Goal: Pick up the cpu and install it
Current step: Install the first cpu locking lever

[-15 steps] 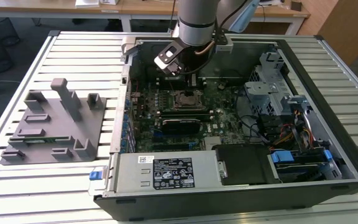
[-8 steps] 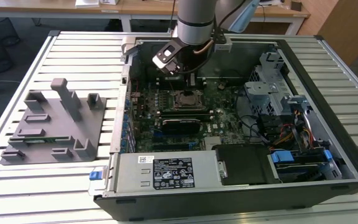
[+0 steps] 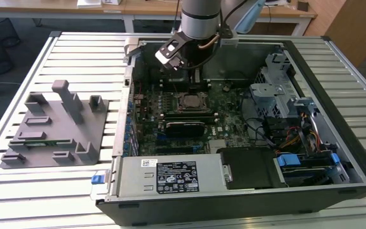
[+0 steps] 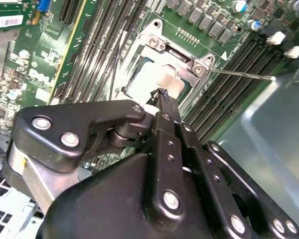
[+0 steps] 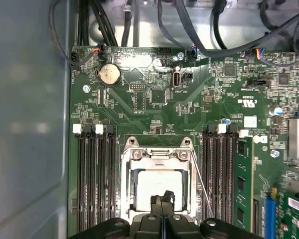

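Note:
The cpu (image 5: 149,185) is a pale silver square lying flat inside the metal-framed socket (image 5: 131,164) on the green motherboard (image 5: 154,114). In both wrist views my gripper (image 5: 163,197) hangs just over one edge of the chip, its two black fingers pressed together with nothing between them. The second wrist view has the cpu (image 4: 149,79) just beyond the gripper (image 4: 162,94). In the exterior view the gripper (image 3: 194,78) reaches down into the open computer case (image 3: 335,95), right above the socket (image 3: 188,101).
A thin metal lever (image 5: 200,184) stands beside the socket, between it and the memory slots (image 5: 95,174). A grey plastic tray (image 3: 49,129) with a green memory stick (image 3: 43,141) lies on the slatted table at the exterior view's left. Cables and drive cages (image 3: 285,109) crowd the case's other side.

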You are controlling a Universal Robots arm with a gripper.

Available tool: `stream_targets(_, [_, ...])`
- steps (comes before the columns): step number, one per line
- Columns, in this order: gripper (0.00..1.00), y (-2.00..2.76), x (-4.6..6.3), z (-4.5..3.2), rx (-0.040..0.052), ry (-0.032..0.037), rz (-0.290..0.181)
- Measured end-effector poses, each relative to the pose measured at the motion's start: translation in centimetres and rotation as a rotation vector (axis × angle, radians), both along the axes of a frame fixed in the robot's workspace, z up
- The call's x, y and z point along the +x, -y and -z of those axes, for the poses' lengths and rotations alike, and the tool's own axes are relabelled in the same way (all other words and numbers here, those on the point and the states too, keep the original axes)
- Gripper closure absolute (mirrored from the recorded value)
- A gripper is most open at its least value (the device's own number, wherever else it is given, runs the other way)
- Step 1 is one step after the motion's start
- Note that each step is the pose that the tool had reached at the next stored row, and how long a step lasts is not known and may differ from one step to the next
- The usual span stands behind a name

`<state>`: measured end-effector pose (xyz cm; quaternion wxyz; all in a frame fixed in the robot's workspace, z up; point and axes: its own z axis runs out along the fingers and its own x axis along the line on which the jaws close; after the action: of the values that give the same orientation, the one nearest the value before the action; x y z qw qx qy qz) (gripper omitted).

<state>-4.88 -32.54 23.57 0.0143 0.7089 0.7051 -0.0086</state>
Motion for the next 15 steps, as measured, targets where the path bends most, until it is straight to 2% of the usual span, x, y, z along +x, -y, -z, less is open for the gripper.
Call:
stream_targets(7, [0.89, 0.00, -0.1, -1.70, -0.0001, 0.0000, 0.000])
stream_targets(10, [0.89, 0.00, -0.2, -2.16, 0.0000, -0.0001, 0.000])
stream_targets(15, [0.89, 0.00, -1.9, -2.25, 0.0000, 0.0012, 0.000])
